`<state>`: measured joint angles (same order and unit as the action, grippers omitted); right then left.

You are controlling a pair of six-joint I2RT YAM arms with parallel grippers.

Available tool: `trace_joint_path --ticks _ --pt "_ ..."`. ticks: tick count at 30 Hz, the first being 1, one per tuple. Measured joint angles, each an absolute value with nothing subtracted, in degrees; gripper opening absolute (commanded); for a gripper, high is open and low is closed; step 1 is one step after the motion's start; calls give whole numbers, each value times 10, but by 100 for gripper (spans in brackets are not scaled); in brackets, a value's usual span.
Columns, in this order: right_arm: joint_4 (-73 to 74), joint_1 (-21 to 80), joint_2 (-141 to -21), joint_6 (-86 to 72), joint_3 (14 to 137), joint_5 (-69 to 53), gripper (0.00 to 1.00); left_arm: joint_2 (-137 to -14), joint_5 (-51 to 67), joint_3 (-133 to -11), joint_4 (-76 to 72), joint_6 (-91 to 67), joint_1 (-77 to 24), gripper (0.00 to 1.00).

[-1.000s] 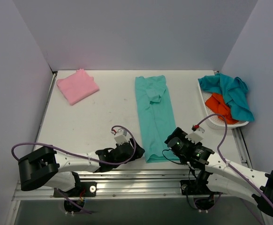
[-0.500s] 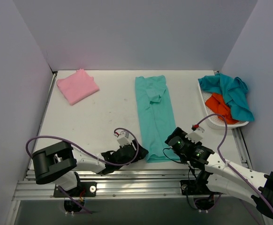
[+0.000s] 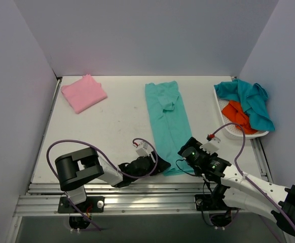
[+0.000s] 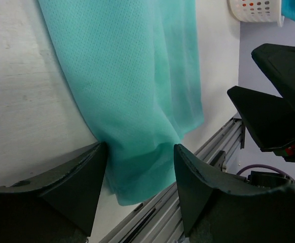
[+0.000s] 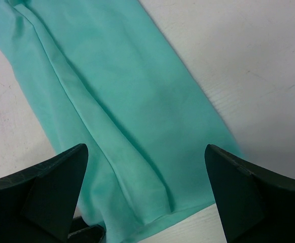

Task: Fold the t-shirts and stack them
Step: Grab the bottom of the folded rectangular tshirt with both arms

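Left wrist view: my left pincer (image 4: 140,152), fingers apart, is straddling the hem of the sea-green t-shirt (image 4: 132,76); my right pincer (image 5: 145,152) is hovering wide.

A white table (image 3: 112,126) is enclosed by pale lilac walls (image 3: 147,35) on three sides. A white perforated basket (image 3: 227,129) sits at its right edge. Aluminium rails (image 3: 152,195) run along the near edge.
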<state>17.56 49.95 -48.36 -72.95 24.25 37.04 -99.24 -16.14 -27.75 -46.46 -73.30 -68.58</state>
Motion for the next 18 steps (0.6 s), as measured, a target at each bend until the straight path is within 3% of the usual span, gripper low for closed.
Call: trace_joint_path --ticks 2,7,10,18 --pt "176 499 -484 -730 243 371 95 -1008 -147 -283 -481 -735 -686 59" --pt "176 498 -482 -730 241 370 94 -1022 -124 -284 -483 -738 -686 31" --pt "177 498 -481 -730 239 370 94 -1022 -119 -284 -470 -733 -686 21" --pt "177 498 -477 -730 239 366 93 -1018 -115 -283 -457 -731 -681 8"
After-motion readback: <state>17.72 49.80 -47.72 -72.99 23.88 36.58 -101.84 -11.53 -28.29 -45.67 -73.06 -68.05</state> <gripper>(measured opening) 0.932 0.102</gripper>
